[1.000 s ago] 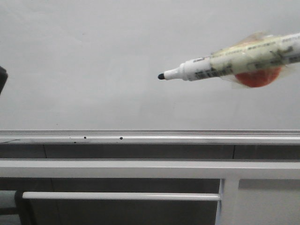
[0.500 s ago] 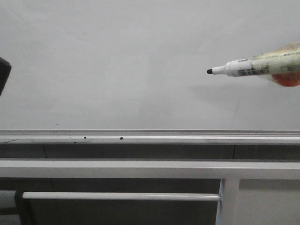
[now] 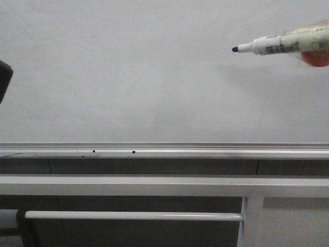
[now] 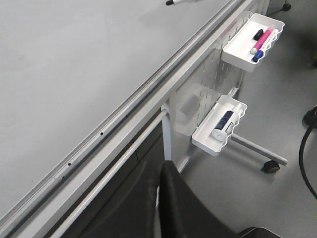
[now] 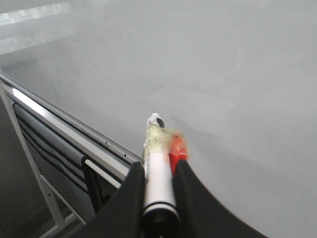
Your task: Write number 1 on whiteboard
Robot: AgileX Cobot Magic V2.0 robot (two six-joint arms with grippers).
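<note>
The whiteboard (image 3: pixel 128 77) fills the front view as a pale grey glossy panel. It also shows in the left wrist view (image 4: pixel 74 74) and the right wrist view (image 5: pixel 237 74). No number 1 shows on it. My right gripper (image 5: pixel 158 166) is shut on the white marker pen (image 5: pixel 158 186), which has an orange piece (image 5: pixel 177 148) taped to it. In the front view the marker pen (image 3: pixel 280 45) is at the upper right, its black tip pointing left. I cannot tell whether the tip touches the board. My left gripper (image 4: pixel 162 166) is shut and empty above the board's rail, and shows dark at the left edge of the front view (image 3: pixel 3 77).
A silver rail (image 3: pixel 164 150) with small black dots edges the board, with white horizontal bars (image 3: pixel 154 185) under it. Two white trays hang on the stand, one with markers (image 4: pixel 252 37), one with a bottle-like thing (image 4: pixel 220 126). A caster wheel (image 4: pixel 270 167) and a cable (image 4: pixel 304 163) are on the floor.
The marker pen has moved right and up across the front view and looks smaller, farther from the camera. My left gripper has barely moved.
</note>
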